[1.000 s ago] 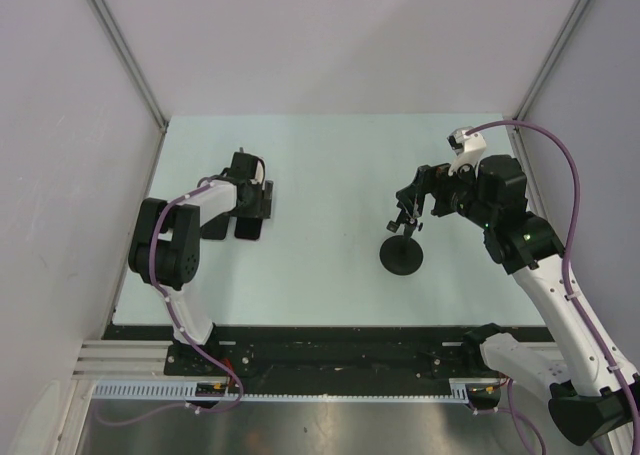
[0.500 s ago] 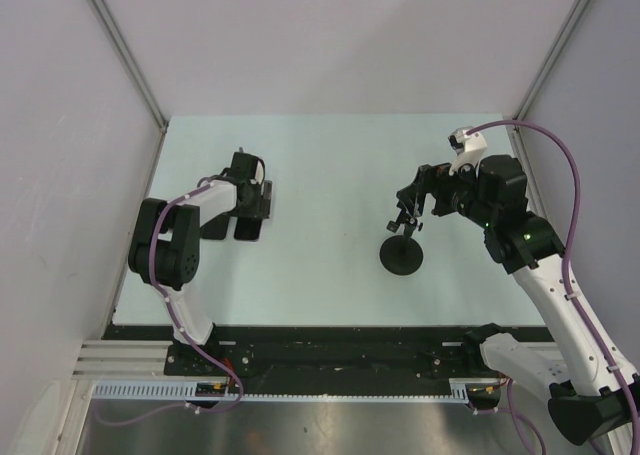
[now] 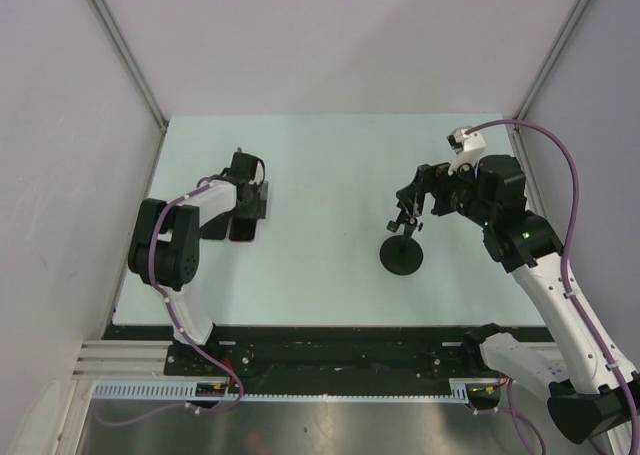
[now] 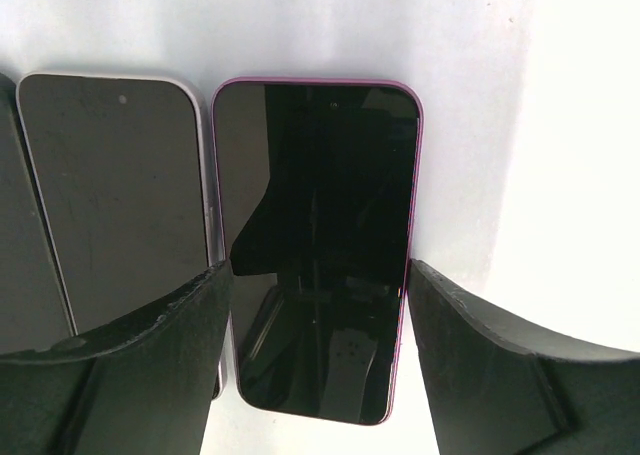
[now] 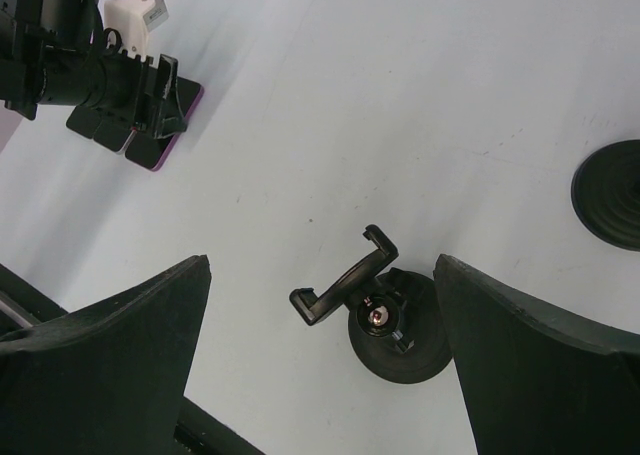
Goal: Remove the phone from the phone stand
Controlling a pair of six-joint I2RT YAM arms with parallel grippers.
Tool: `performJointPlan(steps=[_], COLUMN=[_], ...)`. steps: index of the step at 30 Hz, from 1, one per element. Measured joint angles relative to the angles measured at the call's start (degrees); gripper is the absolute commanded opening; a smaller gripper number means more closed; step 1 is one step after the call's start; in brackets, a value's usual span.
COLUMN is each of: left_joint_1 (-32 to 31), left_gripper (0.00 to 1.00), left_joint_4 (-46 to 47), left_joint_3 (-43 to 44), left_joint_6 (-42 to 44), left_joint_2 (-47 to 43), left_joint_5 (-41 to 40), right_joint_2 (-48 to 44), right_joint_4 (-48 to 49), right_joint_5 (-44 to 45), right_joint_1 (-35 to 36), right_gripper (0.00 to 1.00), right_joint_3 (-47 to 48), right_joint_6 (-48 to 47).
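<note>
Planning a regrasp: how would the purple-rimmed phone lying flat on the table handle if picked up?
The purple-rimmed black phone looks like a rigid slab, so likely stiff. Its glossy screen shows reflections, so it is probably slippery. Flat on the white table beside a pale-rimmed phone, its thin edges may be hard to pinch.

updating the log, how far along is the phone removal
Done: the phone stand is empty below the open right gripper, and the phone lies on the table beside another phone. In hand: the left gripper flanks it, grip unclear. Left: let go, retreat.
</note>
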Motion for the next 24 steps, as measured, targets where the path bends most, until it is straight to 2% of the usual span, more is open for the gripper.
performJointPlan(steps=[12,19,24], left_joint_1=[0.0,-0.1,-1.1], left_gripper=[0.77,0.86,0.96], left_joint_4=[-1.0,-2.3,-2.6], left_joint_3=[0.0,-0.3,-1.3], left_joint_6=[0.0,0.0,-0.5], left_joint_2=[-0.4,-3.6,-11.2], left_joint_5=[-2.3,-1.9,0.8], right_joint_2=[0.0,0.1,1.0], right_joint_4=[-0.3,-2.1,-3.4], right_joint_5=[0.0,2.6,9.5], right_joint_1=[0.0,1.2,7.3], right_gripper=[1.00,1.00,1.00], right_joint_3=[0.0,0.0,0.0], right_joint_6=[0.0,0.0,1.0])
